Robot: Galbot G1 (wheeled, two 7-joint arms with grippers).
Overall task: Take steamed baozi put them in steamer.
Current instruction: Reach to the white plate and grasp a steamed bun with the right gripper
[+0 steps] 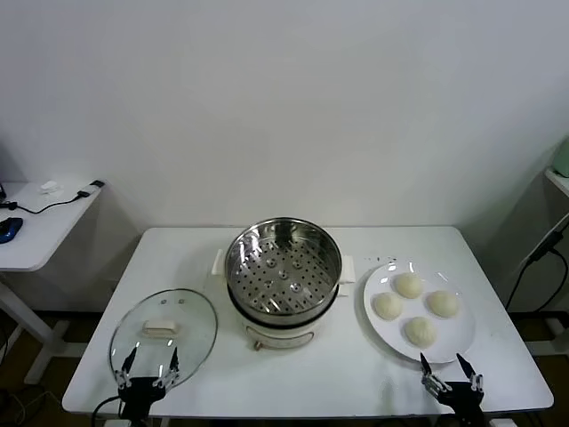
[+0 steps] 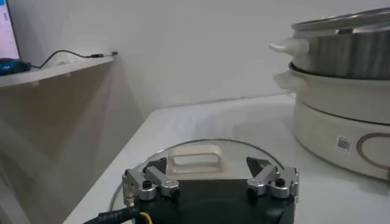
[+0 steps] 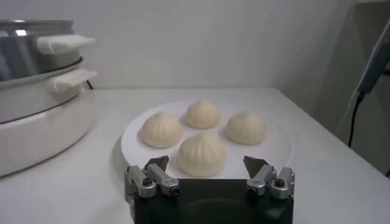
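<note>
Stainless steel steamer (image 1: 283, 271) at table centre, lid off, perforated tray bare, no bun inside. Four cream-white steamed baozi (image 1: 408, 286) grouped on a white plate (image 1: 457, 342) just to the right of the pot, all four apart from the steamer. Glass lid (image 1: 164, 331) flat on the table (image 1: 347, 374) to the left of the pot.

Right gripper (image 1: 452, 384) at the near table edge, just short of the plate, jaws spread wide, nothing held. Left gripper (image 1: 149, 381) at the near edge over the lid's rim, jaws likewise spread wide and empty; appears idle.

Risks, as judged from here:
- Soft dough: too firm a squeeze likely to dent or tear a bun.
- Buns close together: a finger coming down beside the nearest one could push a neighbour or slide the plate.
- Raised steamer wall: too low a carry could knock a bun against the rim and drop it on the table.
- Left gripper so near the glass lid: any stray move could nudge it toward the table edge.

Not established:
- Both arms cut off below the head view; only the fingertips visible there.
- Steamer only partly visible in either wrist view; interior not visible from them.
- Contact between adjacent buns not determinable.
- Control panel on the steamer base too small to read.
</note>
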